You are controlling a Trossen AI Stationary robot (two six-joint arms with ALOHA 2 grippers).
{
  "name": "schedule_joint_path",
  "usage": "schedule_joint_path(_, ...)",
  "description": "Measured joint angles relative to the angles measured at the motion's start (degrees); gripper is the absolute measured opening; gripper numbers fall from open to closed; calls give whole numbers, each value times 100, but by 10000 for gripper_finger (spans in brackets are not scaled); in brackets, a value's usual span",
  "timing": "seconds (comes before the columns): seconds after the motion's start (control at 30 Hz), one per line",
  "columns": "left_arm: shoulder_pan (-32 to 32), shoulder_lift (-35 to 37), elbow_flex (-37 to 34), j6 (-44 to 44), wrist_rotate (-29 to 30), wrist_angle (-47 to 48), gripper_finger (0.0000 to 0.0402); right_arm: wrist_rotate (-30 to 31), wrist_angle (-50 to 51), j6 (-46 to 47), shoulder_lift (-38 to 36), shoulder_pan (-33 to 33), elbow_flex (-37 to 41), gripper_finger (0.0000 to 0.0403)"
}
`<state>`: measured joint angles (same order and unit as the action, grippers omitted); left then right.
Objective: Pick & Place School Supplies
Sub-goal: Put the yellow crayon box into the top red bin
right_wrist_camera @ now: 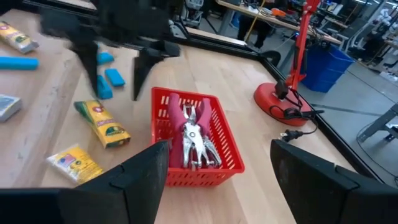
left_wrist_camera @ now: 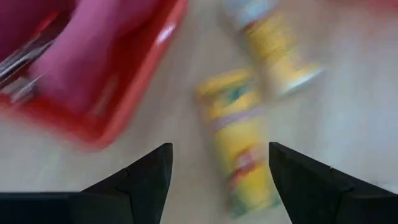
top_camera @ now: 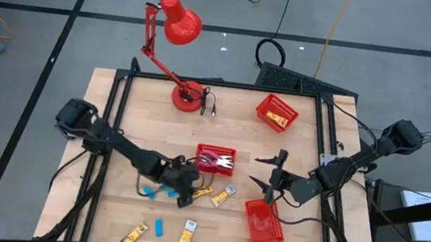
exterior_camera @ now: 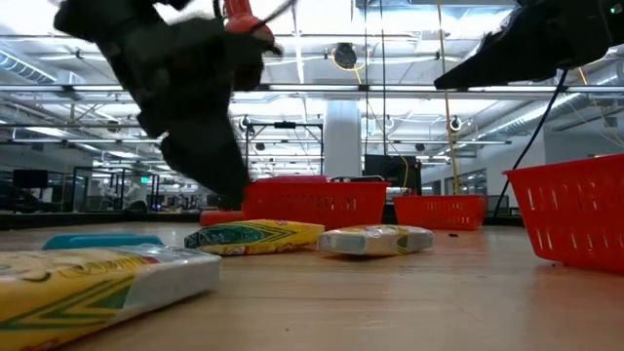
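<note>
My left gripper [top_camera: 188,190] [left_wrist_camera: 217,163] stands open just above a yellow-and-white packet [left_wrist_camera: 239,155] [top_camera: 202,191] that lies flat on the wooden table, one finger on either side of it without touching. A second packet [top_camera: 223,195] [left_wrist_camera: 277,53] lies flat beside it. Blue blocks [top_camera: 160,194] lie under the left arm. The middle red basket [top_camera: 215,159] [right_wrist_camera: 193,140] holds red-handled metal tools [right_wrist_camera: 194,138]. My right gripper [top_camera: 260,170] [right_wrist_camera: 217,163] hangs open in the air to the right of that basket, holding nothing.
A red basket [top_camera: 276,112] with yellow packets stands at the back right and another red basket [top_camera: 263,222] near the right front. Two packets [top_camera: 135,234] [top_camera: 188,234] and a blue block [top_camera: 159,227] lie near the front edge. A red desk lamp [top_camera: 188,96] stands at the back.
</note>
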<state>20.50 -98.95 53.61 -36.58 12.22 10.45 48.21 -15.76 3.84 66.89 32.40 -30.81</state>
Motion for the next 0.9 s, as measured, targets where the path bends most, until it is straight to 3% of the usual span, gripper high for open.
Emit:
schedule_joint_path(0.27, -100, -640, 726, 274, -136, 708, 269, 0, 100, 2, 0, 74, 17, 274)
schedule_joint_path(0.53, -137, -669, 795, 348, -588, 737, 274, -27, 191, 2, 0, 77, 22, 274)
schedule_joint_path(0.9, -161, -692, 793, 195, -1074, 606, 358, -47, 194, 2, 0, 79, 22, 274)
